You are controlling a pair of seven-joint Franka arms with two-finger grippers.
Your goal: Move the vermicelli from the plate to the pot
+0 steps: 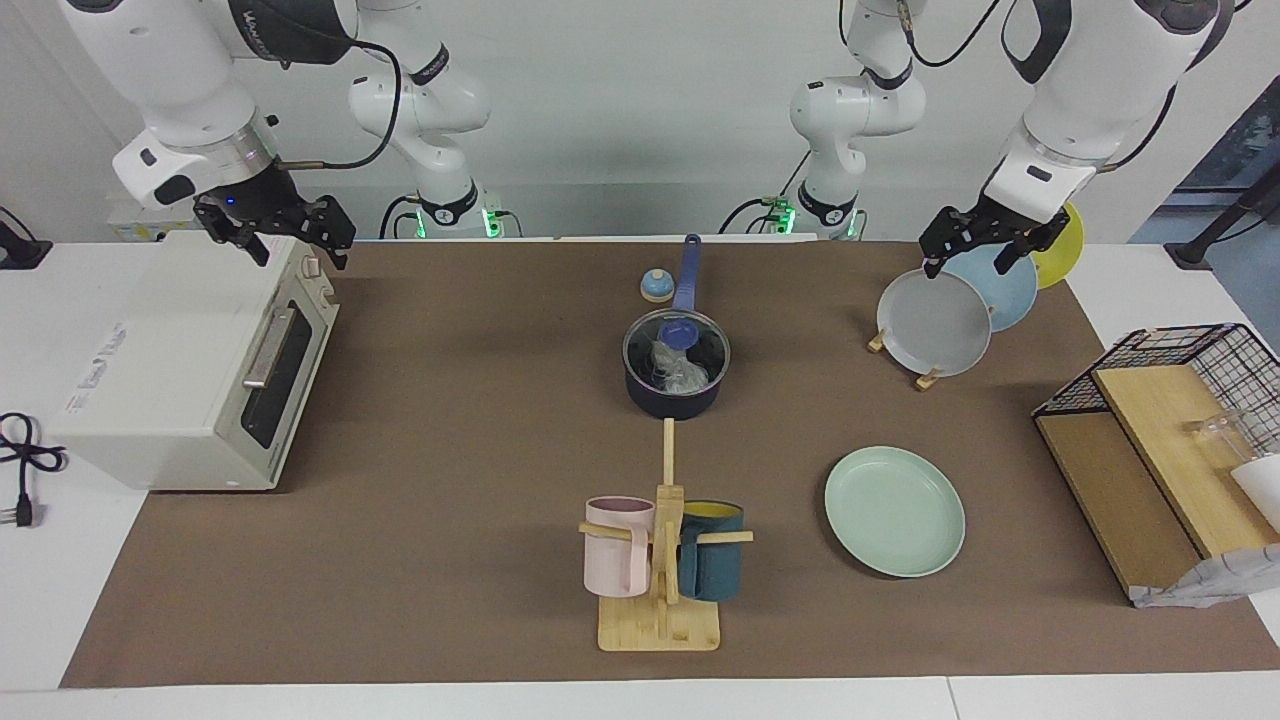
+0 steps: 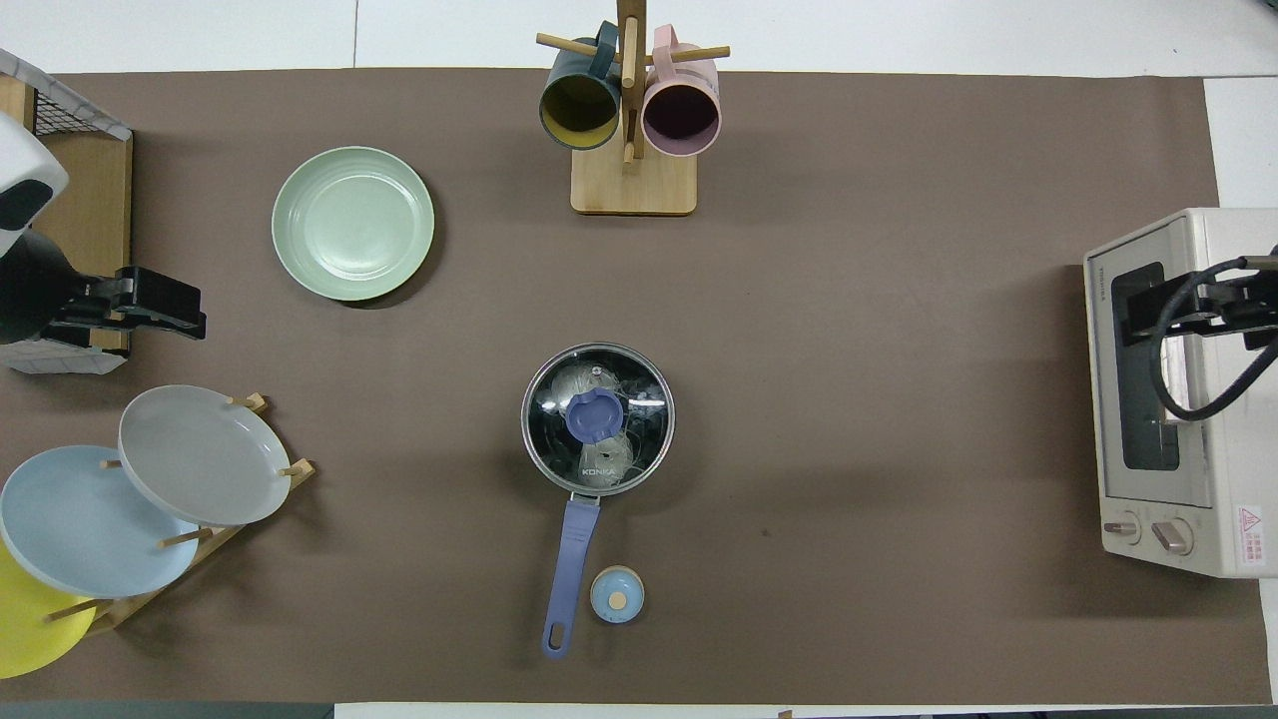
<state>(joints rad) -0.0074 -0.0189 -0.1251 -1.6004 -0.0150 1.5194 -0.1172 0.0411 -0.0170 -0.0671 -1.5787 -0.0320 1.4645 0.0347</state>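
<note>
The pot, black with a long blue handle, stands mid-table under a glass lid with a blue knob. The vermicelli lies inside it, seen through the lid, and also shows in the overhead view. The mint-green plate is bare, farther from the robots and toward the left arm's end. My left gripper is open and empty, raised over the plate rack. My right gripper is open and empty, raised over the toaster oven.
A white toaster oven stands at the right arm's end. A mug tree holds a pink and a teal mug. A rack holds grey, light blue and yellow plates. A small blue round object lies beside the pot handle. A wire basket stands at the left arm's end.
</note>
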